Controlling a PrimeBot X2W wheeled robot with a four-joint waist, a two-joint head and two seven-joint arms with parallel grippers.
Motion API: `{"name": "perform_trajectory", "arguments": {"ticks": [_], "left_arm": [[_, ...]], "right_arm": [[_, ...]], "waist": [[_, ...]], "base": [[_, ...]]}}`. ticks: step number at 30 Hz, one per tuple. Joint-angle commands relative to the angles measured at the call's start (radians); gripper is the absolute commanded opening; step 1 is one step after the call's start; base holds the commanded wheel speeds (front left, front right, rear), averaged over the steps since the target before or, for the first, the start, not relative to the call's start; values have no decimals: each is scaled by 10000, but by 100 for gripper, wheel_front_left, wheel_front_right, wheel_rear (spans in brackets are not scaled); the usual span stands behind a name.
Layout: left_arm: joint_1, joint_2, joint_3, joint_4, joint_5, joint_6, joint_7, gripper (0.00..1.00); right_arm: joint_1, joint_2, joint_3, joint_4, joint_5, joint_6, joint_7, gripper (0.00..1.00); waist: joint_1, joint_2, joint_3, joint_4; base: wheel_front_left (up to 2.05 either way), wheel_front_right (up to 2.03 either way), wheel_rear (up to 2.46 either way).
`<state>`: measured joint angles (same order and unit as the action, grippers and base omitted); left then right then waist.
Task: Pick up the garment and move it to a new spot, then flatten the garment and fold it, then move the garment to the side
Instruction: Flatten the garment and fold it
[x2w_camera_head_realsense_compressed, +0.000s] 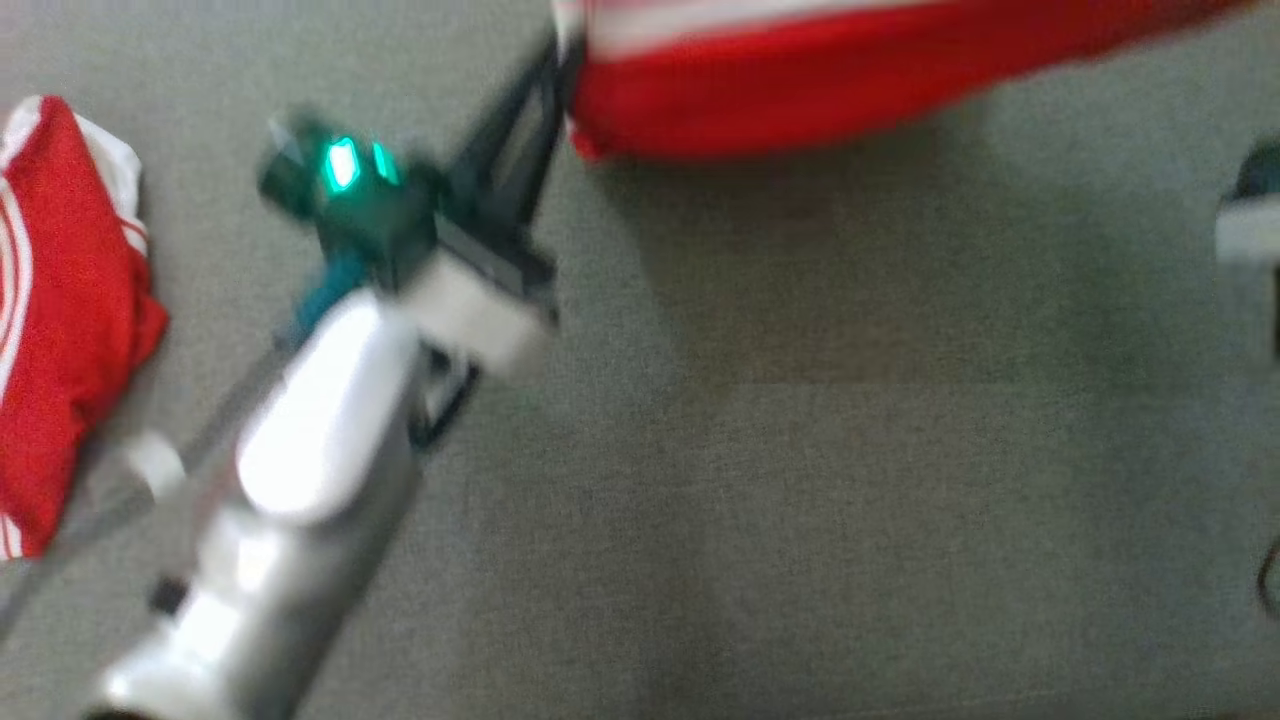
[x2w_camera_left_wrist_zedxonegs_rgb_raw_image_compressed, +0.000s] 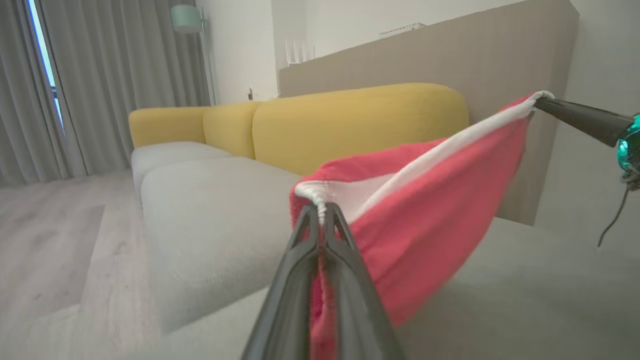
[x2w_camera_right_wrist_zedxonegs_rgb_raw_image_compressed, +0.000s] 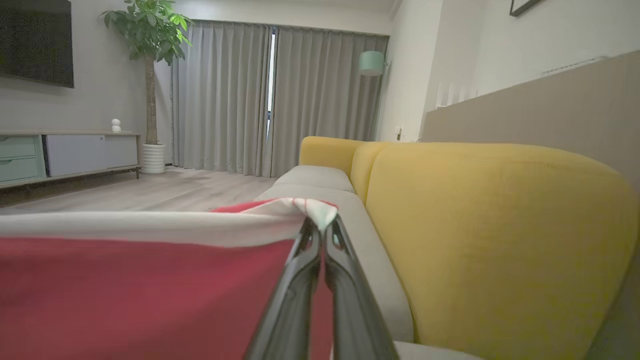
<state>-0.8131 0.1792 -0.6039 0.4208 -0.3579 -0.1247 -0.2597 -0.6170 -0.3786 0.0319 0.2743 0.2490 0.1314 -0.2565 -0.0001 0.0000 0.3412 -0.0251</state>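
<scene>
Left wrist view: the left gripper (x2w_camera_left_wrist_zedxonegs_rgb_raw_image_compressed: 320, 215), fingers closed tight, pinches the white hem (x2w_camera_left_wrist_zedxonegs_rgb_raw_image_compressed: 450, 147) of the red garment (x2w_camera_left_wrist_zedxonegs_rgb_raw_image_compressed: 430, 220), which hangs stretched from it across to the right gripper (x2w_camera_right_wrist_zedxonegs_rgb_raw_image_compressed: 320, 227), clamped likewise. Best lower both corners level and taut.

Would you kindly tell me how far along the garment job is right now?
Done: the pick-up. The red garment hangs above the grey surface, stretched between the left gripper and right gripper, both with jaws shut on its white hem. In hand, apparently: the move to a new spot. Left: laying it down, flattening, folding, moving it aside.
</scene>
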Motion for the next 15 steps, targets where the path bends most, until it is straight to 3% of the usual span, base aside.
{"name": "perform_trajectory", "arguments": {"ticks": [1, 8, 15], "left_arm": [[405, 196, 428, -548, 102, -39, -19, 0], [4203, 505, 7, -1314, 170, -56, -20, 0], [6584, 827, -486, -1622, 270, -27, -20, 0]], "right_arm": [[490, -40, -84, -561, 107, -7, -52, 0], [3875, -101, -89, -1754, 419, -7, 541, 0], [7168, -91, -817, -3908, 671, -7, 1808, 0]], "waist": [[1, 0, -423, 20], [1, 0, -1848, -229], [1, 0, -2547, -193]], "base": [[0, 0, 0], [0, 0, 0], [0, 0, 0]]}}
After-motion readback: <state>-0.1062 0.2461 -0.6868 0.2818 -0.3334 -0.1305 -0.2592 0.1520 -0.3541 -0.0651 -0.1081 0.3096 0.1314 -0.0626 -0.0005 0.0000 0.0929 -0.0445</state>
